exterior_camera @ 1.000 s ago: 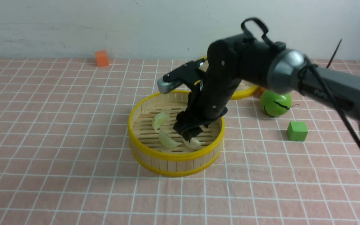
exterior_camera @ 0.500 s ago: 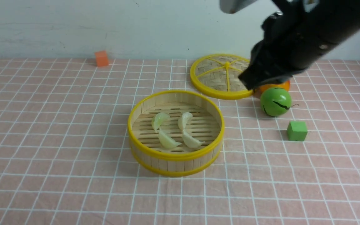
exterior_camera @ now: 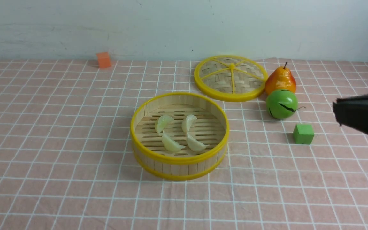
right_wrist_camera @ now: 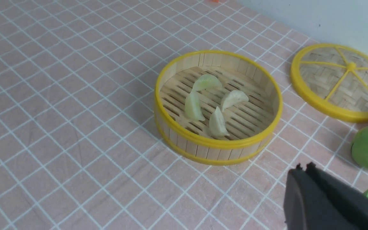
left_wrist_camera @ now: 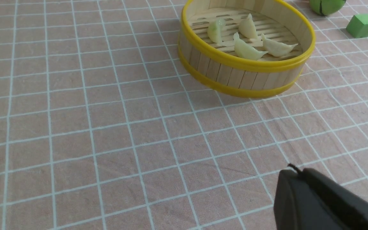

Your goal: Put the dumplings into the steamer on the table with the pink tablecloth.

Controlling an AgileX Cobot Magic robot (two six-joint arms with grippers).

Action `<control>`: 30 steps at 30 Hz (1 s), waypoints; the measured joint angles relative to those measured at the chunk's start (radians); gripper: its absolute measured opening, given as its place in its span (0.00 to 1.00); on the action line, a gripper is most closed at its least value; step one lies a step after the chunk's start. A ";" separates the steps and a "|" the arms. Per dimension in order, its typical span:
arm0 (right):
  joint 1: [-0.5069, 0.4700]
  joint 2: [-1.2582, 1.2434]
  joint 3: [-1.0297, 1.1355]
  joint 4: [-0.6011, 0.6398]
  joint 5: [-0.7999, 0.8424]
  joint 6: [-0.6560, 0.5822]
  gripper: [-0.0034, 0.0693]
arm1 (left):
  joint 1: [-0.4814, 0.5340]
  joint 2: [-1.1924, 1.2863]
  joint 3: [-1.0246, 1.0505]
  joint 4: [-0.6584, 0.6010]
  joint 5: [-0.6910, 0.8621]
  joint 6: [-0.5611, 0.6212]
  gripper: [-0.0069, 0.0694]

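The steamer, a round bamboo basket with yellow rims, stands mid-table on the pink tablecloth. Several pale dumplings lie on its slat floor, among them one at the back left, one at the back right and one in front. My right gripper hangs at the right edge of the front view, well away from the steamer. In its wrist view it is shut and empty. The left gripper is also shut and empty, over bare cloth on the near side of the steamer.
The flat woven lid lies behind the steamer to the right. Beside it are a pear, a round green fruit and a green cube. An orange cube sits by the back wall.
My right arm has risen out of the steamer and drawn back to the right edge, and its jaws have shut. The dumpling it covered at the back right now shows.
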 joint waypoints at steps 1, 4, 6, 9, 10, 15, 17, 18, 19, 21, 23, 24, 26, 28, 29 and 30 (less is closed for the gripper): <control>0.000 -0.023 0.014 0.000 0.007 0.000 0.03 | 0.000 0.000 0.000 0.000 0.000 0.000 0.09; 0.000 -0.074 0.047 0.001 0.042 0.000 0.03 | 0.000 0.000 0.000 0.000 0.000 0.000 0.09; 0.000 -0.095 0.056 0.001 0.080 0.000 0.03 | 0.000 0.000 0.000 0.000 0.000 0.000 0.09; 0.000 -0.104 0.059 -0.001 0.116 0.000 0.03 | 0.000 0.000 0.000 0.000 0.000 0.000 0.09; 0.000 -0.106 0.059 0.001 0.140 0.000 0.03 | 0.000 0.000 0.000 0.000 0.000 0.000 0.09; 0.000 -0.107 0.060 0.009 0.181 0.001 0.02 | 0.000 0.000 0.000 0.000 0.000 0.000 0.09; 0.000 -0.111 0.074 0.008 0.152 0.001 0.02 | 0.000 0.000 0.000 0.000 0.000 0.000 0.09; 0.000 -0.126 0.129 -0.004 0.063 0.005 0.02 | 0.000 0.000 0.000 0.000 0.000 0.000 0.09; -0.002 -0.129 0.145 -0.009 0.051 0.006 0.02 | 0.000 0.000 0.000 0.000 0.000 0.000 0.09; -0.030 -0.176 0.258 -0.019 -0.113 0.046 0.02 | 0.000 0.000 0.000 0.000 0.000 0.000 0.09; -0.060 -0.215 0.334 -0.021 -0.195 0.072 0.02 | 0.000 0.000 0.000 0.000 0.000 0.000 0.09; -0.114 -0.277 0.438 -0.024 -0.291 0.116 0.02 | 0.000 0.000 0.000 0.000 0.000 0.000 0.09; -0.178 -0.360 0.540 -0.031 -0.365 0.160 0.02 | 0.000 0.000 0.000 0.000 0.001 0.000 0.09; -0.266 -0.455 0.655 -0.053 -0.424 0.201 0.02 | 0.000 0.000 0.000 0.000 0.001 0.000 0.09; -0.329 -0.513 0.724 -0.076 -0.444 0.226 0.02 | 0.000 0.000 0.000 0.000 0.006 0.000 0.10; -0.338 -0.523 0.732 -0.079 -0.445 0.235 0.02 | 0.000 0.000 0.000 0.000 0.008 0.000 0.10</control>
